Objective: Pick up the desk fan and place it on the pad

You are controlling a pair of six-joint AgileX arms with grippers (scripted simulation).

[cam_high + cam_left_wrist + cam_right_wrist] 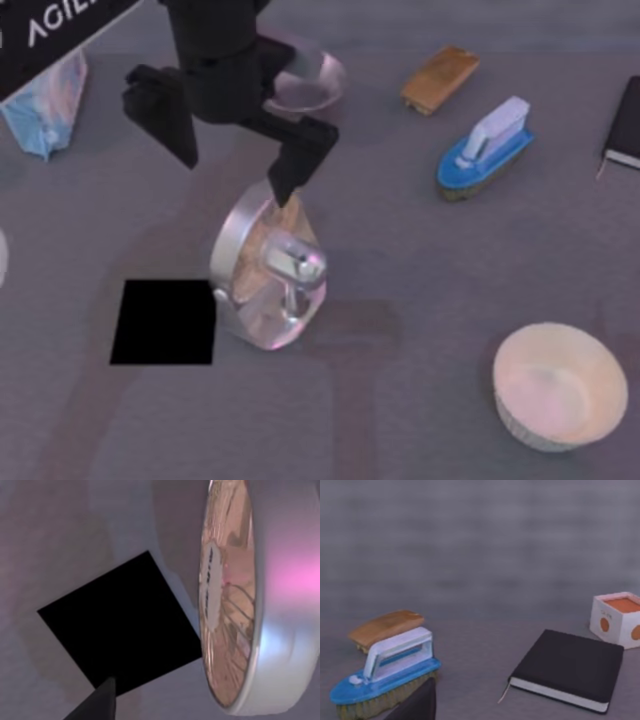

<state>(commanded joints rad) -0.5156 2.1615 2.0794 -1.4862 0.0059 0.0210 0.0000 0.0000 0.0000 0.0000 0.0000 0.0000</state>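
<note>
On the grey table (420,300), the fan (268,272) stands just right of the pad (163,322), apparently touching it. The left gripper (240,165) hangs above the fan, jaws wide.

White letters "AGIL", cut off by the frame edge, stand on a black panel (60,35) at the far left; no other text is readable.
</note>
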